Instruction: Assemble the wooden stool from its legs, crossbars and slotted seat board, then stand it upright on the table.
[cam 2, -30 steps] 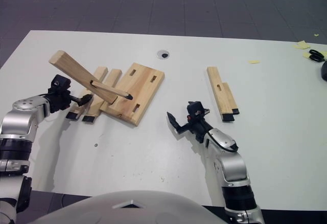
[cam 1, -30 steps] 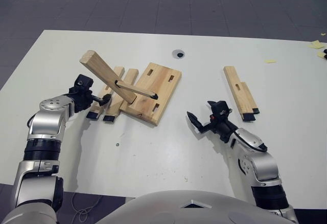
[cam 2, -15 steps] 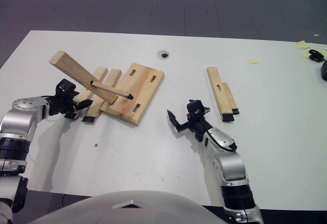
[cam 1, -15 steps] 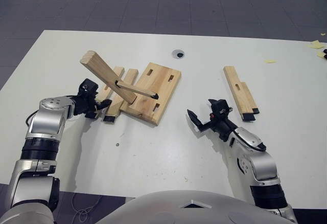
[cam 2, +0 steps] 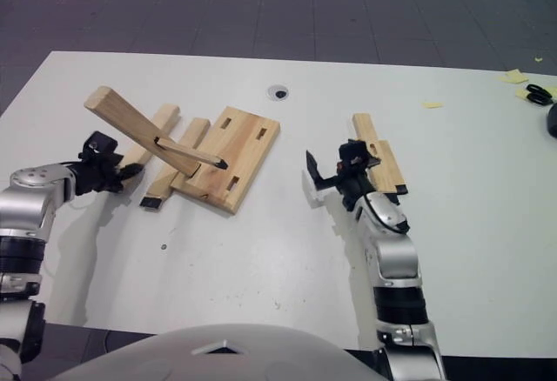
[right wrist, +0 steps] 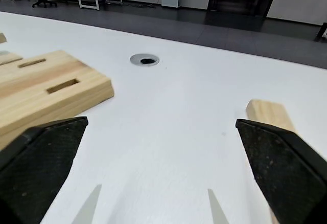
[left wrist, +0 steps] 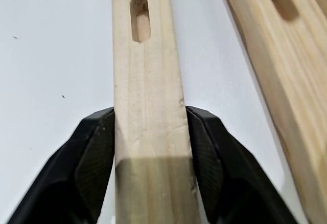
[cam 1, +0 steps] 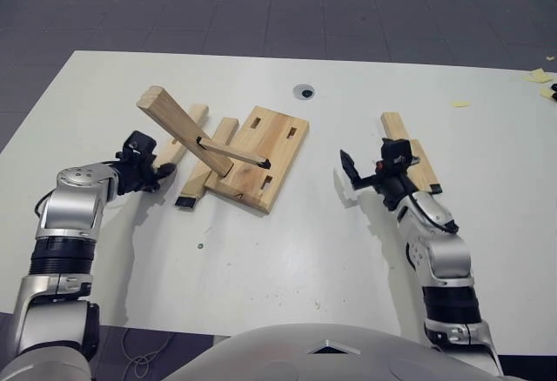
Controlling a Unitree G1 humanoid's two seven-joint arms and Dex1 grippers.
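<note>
The slotted seat board lies flat left of the table's middle. A leg with a crossbar plugged into it leans tilted over the board's left edge. Two more legs lie beside it: my left gripper is shut on the near end of the leftmost leg, its fingers pressing both sides. The other leg lies next to the board. My right gripper hovers open and empty just left of two legs lying together at the right.
A round cable hole sits in the table behind the board. Yellow paper scraps lie at the far right edge. Bare white tabletop spreads across the whole near side.
My left gripper has shut on the leftmost leg and swung its near end left, away from its neighbour. My right gripper has moved away from me and to the right, up to the two right legs.
</note>
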